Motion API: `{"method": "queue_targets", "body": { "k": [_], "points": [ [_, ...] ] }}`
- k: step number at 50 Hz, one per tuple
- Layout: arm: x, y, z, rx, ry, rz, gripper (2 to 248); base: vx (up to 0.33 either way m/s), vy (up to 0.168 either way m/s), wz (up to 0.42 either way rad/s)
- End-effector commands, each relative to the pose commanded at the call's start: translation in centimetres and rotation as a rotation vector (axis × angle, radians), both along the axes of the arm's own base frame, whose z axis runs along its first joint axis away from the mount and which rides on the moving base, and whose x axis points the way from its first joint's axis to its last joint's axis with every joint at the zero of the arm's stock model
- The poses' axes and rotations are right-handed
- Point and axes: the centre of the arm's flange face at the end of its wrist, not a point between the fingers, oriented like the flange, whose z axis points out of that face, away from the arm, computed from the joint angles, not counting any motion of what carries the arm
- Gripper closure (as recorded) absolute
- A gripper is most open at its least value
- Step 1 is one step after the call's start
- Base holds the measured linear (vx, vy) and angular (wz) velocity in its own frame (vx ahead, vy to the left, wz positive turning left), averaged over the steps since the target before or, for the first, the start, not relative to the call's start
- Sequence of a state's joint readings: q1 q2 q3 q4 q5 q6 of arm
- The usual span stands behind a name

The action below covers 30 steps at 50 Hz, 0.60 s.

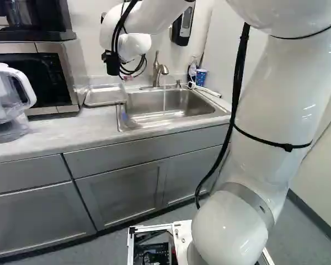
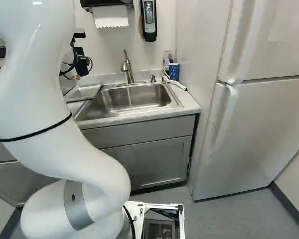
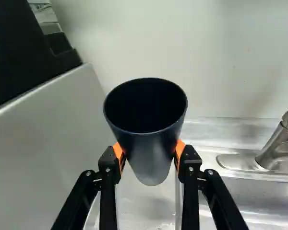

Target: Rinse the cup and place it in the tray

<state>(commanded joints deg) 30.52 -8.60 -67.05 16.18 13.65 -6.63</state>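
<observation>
Beside the faucet, at the end of the arm in the right base view, a small part of my gripper (image 2: 76, 76) shows; its fingertips are hidden there. In the wrist view the gripper (image 3: 149, 151) is shut on a dark, tapered cup (image 3: 151, 160), an orange pad against either side. The cup's wide mouth faces up and its inside looks dark. Under the cup lies the metal tray (image 3: 151, 211), which the left base view shows as a shallow tray (image 1: 103, 96) left of the sink (image 1: 171, 105). Any gap between cup and tray is hard to judge.
A thin stream of water runs from the faucet (image 1: 159, 69) into the sink. The microwave (image 1: 71, 69) stands close to the tray's other side. A blue patterned cup (image 2: 174, 71) and a white hose-like thing (image 2: 177, 83) are at the sink's far corner.
</observation>
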Motion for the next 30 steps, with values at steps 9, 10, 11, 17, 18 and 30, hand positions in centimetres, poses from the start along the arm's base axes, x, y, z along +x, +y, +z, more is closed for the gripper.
{"method": "queue_targets", "body": {
  "k": [9, 10, 11, 17, 18, 30],
  "points": [
    [0.1, 0.1, -1.0, -0.009, 0.016, 0.0, 129, 0.0, 0.0, 0.0],
    [0.1, 0.1, -1.1, -0.01, 0.018, 0.0, 129, 0.0, 0.0, 0.0],
    [0.1, 0.1, -1.2, -0.011, 0.019, 0.0, 129, 0.0, 0.0, 0.0],
    [0.2, 0.1, -1.9, -0.018, 0.03, 0.0, 129, 0.0, 0.0, 0.0],
    [0.2, 0.1, -2.0, -0.019, 0.032, 0.0, 129, 0.0, 0.0, 0.0],
    [0.4, 0.3, -3.4, -0.031, 0.053, 0.0, 129, 0.0, 0.0, 0.0]
  ]
}}
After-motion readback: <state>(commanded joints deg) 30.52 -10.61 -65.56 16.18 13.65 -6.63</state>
